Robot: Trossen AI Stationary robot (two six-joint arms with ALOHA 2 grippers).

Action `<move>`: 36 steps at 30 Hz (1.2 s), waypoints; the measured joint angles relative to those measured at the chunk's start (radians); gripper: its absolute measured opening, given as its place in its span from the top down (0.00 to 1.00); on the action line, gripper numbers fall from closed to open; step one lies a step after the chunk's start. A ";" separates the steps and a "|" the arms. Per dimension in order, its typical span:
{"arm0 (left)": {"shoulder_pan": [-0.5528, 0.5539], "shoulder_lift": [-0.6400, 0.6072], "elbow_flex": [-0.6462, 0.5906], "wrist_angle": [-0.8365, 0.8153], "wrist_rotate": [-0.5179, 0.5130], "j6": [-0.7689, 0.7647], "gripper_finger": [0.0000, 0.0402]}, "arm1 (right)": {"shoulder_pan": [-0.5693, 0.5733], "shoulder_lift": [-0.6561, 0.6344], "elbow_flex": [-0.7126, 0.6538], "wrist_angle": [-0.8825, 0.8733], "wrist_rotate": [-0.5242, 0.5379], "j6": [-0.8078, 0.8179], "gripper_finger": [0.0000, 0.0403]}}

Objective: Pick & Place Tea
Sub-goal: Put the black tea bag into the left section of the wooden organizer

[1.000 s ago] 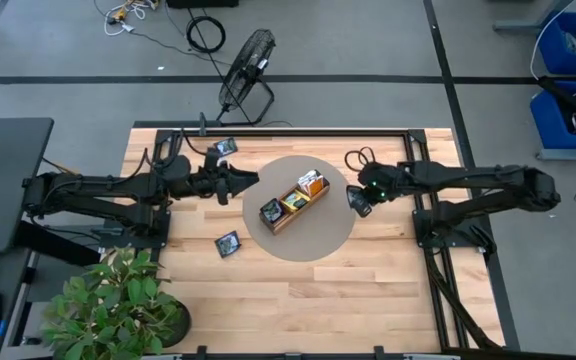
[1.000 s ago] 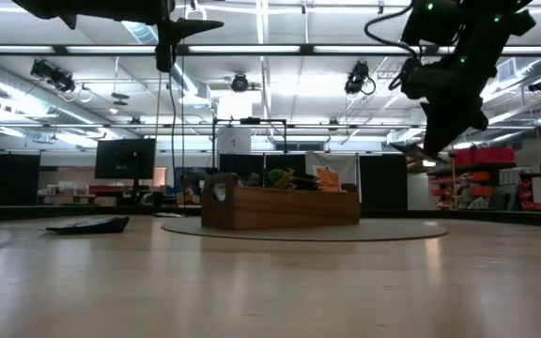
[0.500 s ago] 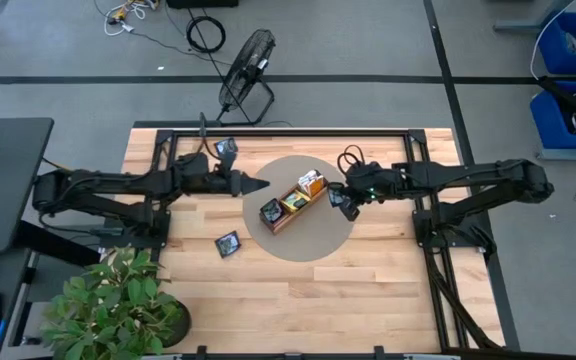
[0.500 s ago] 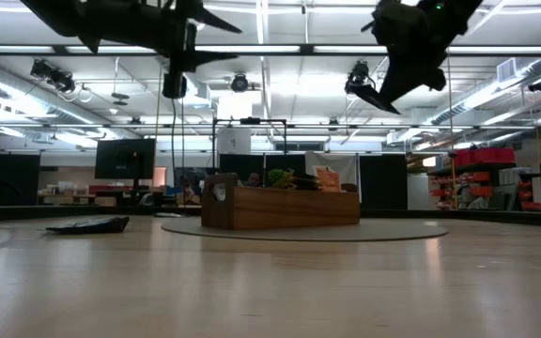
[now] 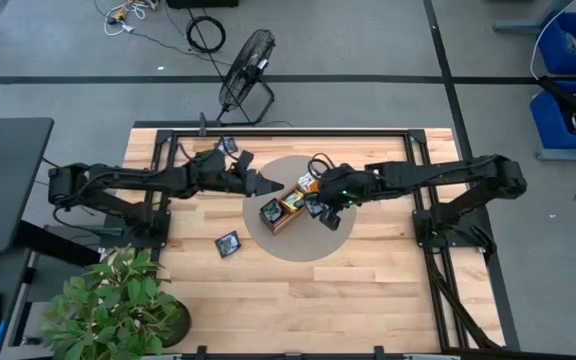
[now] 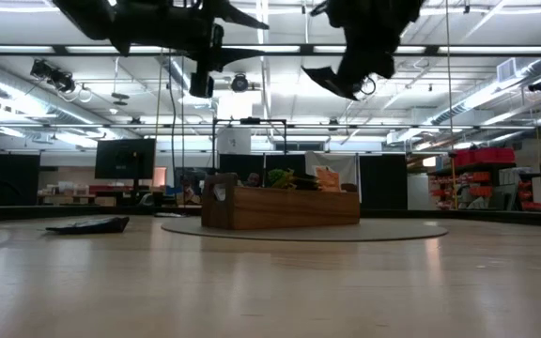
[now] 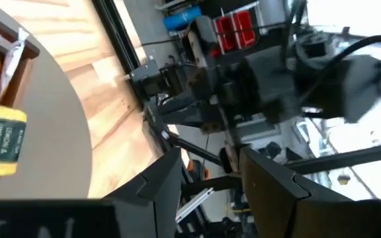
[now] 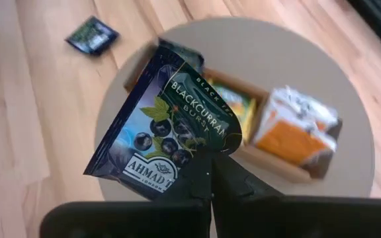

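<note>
A dark navy tea packet (image 8: 167,125) hangs in the air with my right gripper (image 8: 210,162) shut on it, over the near right part of the round beige mat (image 5: 308,240) beside the wooden tray (image 5: 290,200). The tray holds orange-and-white packets (image 8: 296,132), a yellow one (image 8: 233,106) and a navy one (image 5: 270,211). My left gripper (image 5: 271,186) stands open and level just left of the tray, well above the table, nothing between its fingers (image 7: 157,188). Two more navy packets lie flat on the wood, one (image 5: 228,243) near, one (image 5: 230,146) far. My right gripper pinches the navy packet at a corner of its lower edge (image 8: 200,155) between its two fingers. The fingers slant down from the table's right side. The packet sticks out beyond the fingertips, tilted, lifted clear of mat and tray.
A potted plant (image 5: 118,300) stands at the table's near left corner. Black frame rails (image 5: 438,230) run along the left and right sides. A fan (image 5: 246,75) sits on the floor beyond the far edge. Bare wood lies along the near edge.
My right gripper has risen and gone toward the table's left, carrying the navy packet from the mat's right rim to beside the tray. My left gripper has reached toward the tray from the left, sunk a little and rolled about its own line.
</note>
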 joint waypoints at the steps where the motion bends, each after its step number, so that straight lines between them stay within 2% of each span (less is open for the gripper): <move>1: 0.000 0.011 0.009 -0.004 0.008 0.011 0.60 | 0.000 0.013 0.020 0.001 0.000 -0.009 1.00; 7: 0.000 0.049 0.039 -0.068 0.038 0.023 0.60 | 0.000 0.068 0.117 -0.014 -0.009 -0.039 1.00; 13: 0.000 0.054 0.038 -0.086 0.041 0.026 0.60 | 0.000 0.081 0.153 -0.038 -0.027 -0.057 1.00; 19: 0.000 0.053 0.038 -0.088 0.041 0.042 0.60 | -0.009 0.113 0.156 -0.064 -0.028 -0.075 1.00; 28: 0.000 0.053 0.038 -0.101 0.041 0.049 0.60 | -0.019 0.136 0.156 0.045 -0.076 -0.077 1.00; 36: 0.000 0.052 0.038 -0.092 0.057 0.050 0.60 | -0.021 0.136 0.156 0.067 -0.079 -0.067 1.00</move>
